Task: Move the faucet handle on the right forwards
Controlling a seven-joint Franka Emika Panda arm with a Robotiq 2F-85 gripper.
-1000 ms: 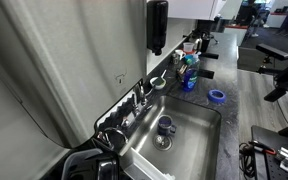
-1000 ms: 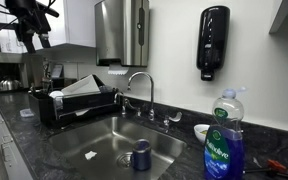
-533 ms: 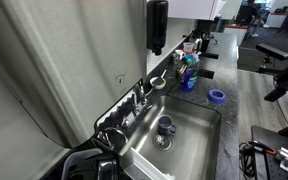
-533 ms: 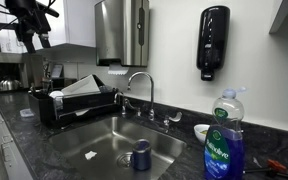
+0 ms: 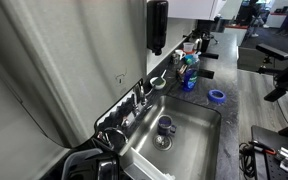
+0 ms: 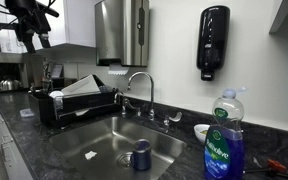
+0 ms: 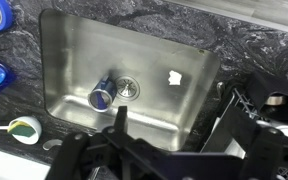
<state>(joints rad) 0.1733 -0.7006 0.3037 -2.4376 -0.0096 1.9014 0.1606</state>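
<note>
The faucet handle on the right (image 6: 172,117) is a small chrome lever behind the steel sink (image 6: 102,133), right of the curved spout (image 6: 139,82). The matching other handle (image 6: 125,101) stands left of the spout. In an exterior view the faucet (image 5: 139,96) shows small at the basin's back rim. My gripper (image 6: 30,36) hangs high at the far left, well away from the faucet. In the wrist view my gripper (image 7: 176,115) looks down over the sink (image 7: 74,50), open and holding nothing. Its body hides most of the faucet there.
A blue cup (image 7: 102,94) lies by the drain, with a white scrap (image 7: 174,77) nearby. A dish rack (image 6: 79,100) stands beside the basin. A soap bottle (image 6: 222,140), small bowl (image 6: 201,131) and blue tape roll (image 5: 216,96) sit on the dark counter.
</note>
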